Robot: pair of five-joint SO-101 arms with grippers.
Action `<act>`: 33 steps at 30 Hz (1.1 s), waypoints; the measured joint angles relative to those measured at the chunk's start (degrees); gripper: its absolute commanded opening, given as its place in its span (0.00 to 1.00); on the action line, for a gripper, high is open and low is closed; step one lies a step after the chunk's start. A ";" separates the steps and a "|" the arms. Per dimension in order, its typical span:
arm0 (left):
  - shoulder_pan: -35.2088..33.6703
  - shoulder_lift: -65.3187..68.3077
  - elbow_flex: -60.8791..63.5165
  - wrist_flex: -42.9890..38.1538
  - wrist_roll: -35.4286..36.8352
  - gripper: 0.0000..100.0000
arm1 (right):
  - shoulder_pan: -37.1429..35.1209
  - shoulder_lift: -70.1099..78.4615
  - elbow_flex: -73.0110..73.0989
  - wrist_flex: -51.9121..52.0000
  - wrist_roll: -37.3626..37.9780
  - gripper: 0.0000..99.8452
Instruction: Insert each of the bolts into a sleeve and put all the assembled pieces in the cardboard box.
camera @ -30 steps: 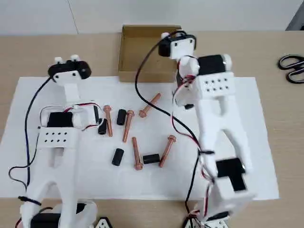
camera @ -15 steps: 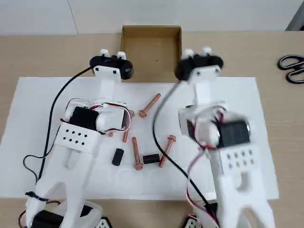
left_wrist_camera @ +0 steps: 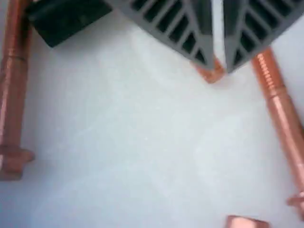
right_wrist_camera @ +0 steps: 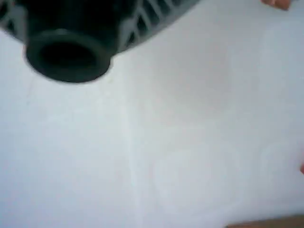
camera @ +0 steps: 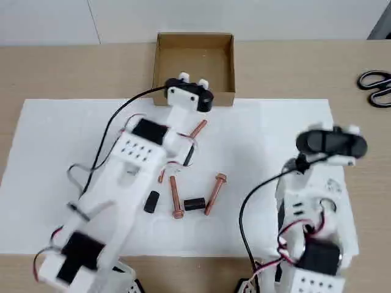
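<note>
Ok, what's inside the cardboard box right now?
Bare brown floor in the cardboard box; nothing lies on the part in view. The left arm covers a strip by its near wall, so that is unchecked.

The left arm point(camera: 131, 165) lay stretched slantwise from its base toward the middle, wrist bent down. The left gripper point(left_wrist_camera: 218, 64) pointed downward, its 2 ribbed grey fingers point(left_wrist_camera: 183, 28) drawn close (only a slim gap between them). The right arm point(camera: 308, 207) stood folded back, the right gripper point(right_wrist_camera: 66, 33) clamped on a black sleeve point(right_wrist_camera: 66, 59).
</note>
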 measured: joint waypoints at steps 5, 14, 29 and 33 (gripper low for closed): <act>6.77 11.78 -11.43 10.73 -0.79 0.01 | 5.71 -12.48 6.86 0.00 0.00 0.01; 8.44 20.31 -23.38 19.43 -0.44 0.11 | 16.00 -18.73 15.38 0.00 4.31 0.01; 9.23 20.40 -24.35 9.58 12.92 0.20 | 17.41 -18.81 16.53 -0.18 3.69 0.01; 9.58 22.95 -24.35 9.67 13.63 0.20 | 17.41 -18.81 17.85 -0.18 3.69 0.01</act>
